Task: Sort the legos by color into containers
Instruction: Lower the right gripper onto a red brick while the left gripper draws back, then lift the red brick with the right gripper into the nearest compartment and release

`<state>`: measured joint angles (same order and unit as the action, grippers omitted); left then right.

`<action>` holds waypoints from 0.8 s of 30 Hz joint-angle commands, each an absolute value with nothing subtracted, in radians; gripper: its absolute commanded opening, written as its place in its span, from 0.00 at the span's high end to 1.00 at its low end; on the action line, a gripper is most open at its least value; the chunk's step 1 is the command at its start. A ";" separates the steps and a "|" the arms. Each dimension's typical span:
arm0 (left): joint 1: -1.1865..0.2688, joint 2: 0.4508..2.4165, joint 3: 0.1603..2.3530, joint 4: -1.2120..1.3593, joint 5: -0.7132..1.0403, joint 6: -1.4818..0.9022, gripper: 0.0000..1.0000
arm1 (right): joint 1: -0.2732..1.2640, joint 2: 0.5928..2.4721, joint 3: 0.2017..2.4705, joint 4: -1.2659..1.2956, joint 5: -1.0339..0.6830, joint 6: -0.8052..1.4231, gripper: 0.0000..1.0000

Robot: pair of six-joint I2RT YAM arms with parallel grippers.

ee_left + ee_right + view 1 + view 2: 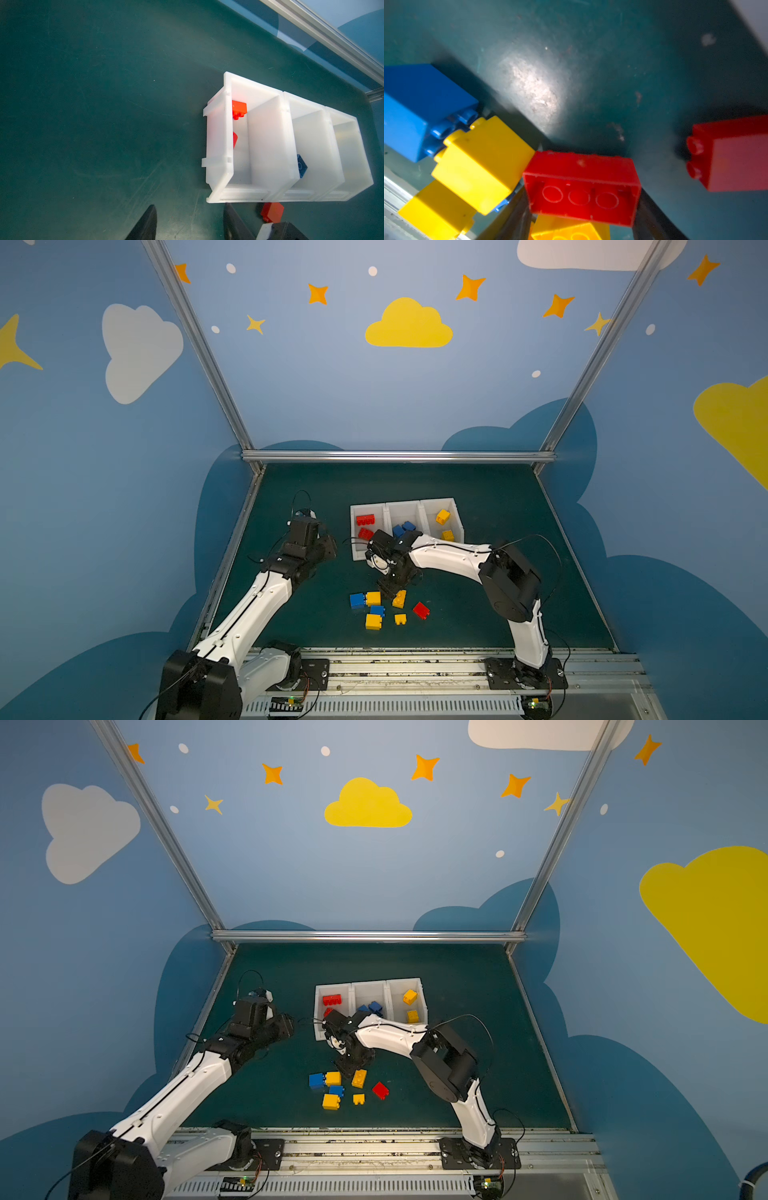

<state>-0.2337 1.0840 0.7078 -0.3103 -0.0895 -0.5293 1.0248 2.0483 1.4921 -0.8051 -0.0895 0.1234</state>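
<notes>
3 white bins [404, 511] hold 2 red, 2 blue and 2 yellow legos [365, 519]; 8 other loose legos [373, 621] dot the worktop [478, 614]. Right hand [583, 196] grips 1 red lego [581, 172] there; left hand [190, 223] half-open, empty.

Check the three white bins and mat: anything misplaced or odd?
Nothing stands out. The white plastic bins hold red bricks, blue bricks and yellow bricks separately. The unsorted bricks lie on the green mat, where the right hand grips a red rectangular brick.
</notes>
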 commanded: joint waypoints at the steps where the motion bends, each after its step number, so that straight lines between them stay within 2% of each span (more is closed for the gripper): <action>1: -0.228 1.062 0.687 -0.330 -0.103 -0.538 0.48 | 1.028 2.056 1.512 -0.808 -0.079 0.127 0.37; 9: -0.226 1.033 0.666 -0.339 -0.109 -0.543 0.48 | 0.993 2.007 1.568 -0.859 -0.092 0.079 0.40; 15: -0.224 0.988 0.629 -0.336 -0.117 -0.561 0.47 | 0.963 2.002 1.720 -0.908 -0.080 0.006 0.41; 24: -0.222 0.954 0.580 -0.324 -0.085 -0.591 0.47 | 0.892 2.185 2.053 -0.950 -0.061 -0.060 0.41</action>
